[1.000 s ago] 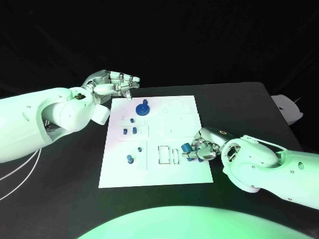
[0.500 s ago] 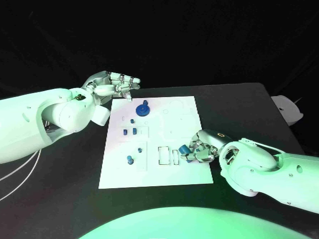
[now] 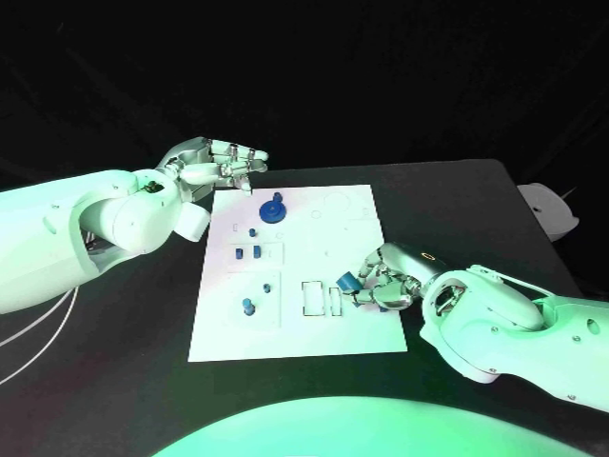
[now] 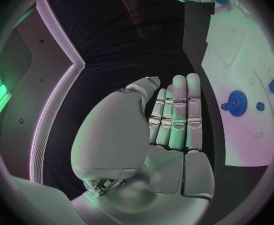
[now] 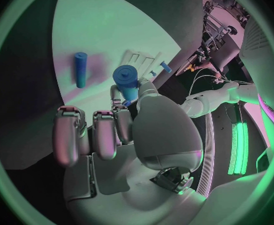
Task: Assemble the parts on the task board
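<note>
The white task board [image 3: 335, 328] lies mid-table. My right hand [image 3: 384, 284] hovers over its right edge and pinches a short blue peg [image 3: 345, 283] between thumb and fingers; the right wrist view shows that peg [image 5: 126, 80] upright at the fingertips. A second blue peg [image 5: 80, 69] stands upright on the board [image 5: 106, 25] beside the hand. My left hand [image 3: 224, 162] hangs over the board's far left corner, fingers straight and holding nothing [image 4: 171, 130]. A blue gear [image 3: 273, 208] stands on the far part of the board, also seen as the gear [image 4: 237, 103] from the left wrist.
Small blue pieces sit in the left column of the board [image 3: 250, 251], with another blue piece [image 3: 247, 306] nearer me. White rectangular slots [image 3: 322, 297] lie just left of the held peg. Black table surrounds the board; a white object [image 3: 552, 208] sits at the table's right edge.
My right hand has shifted a little left and farther onto the board, carrying the blue peg closer to the rectangular slots. The left hand has stayed put.
</note>
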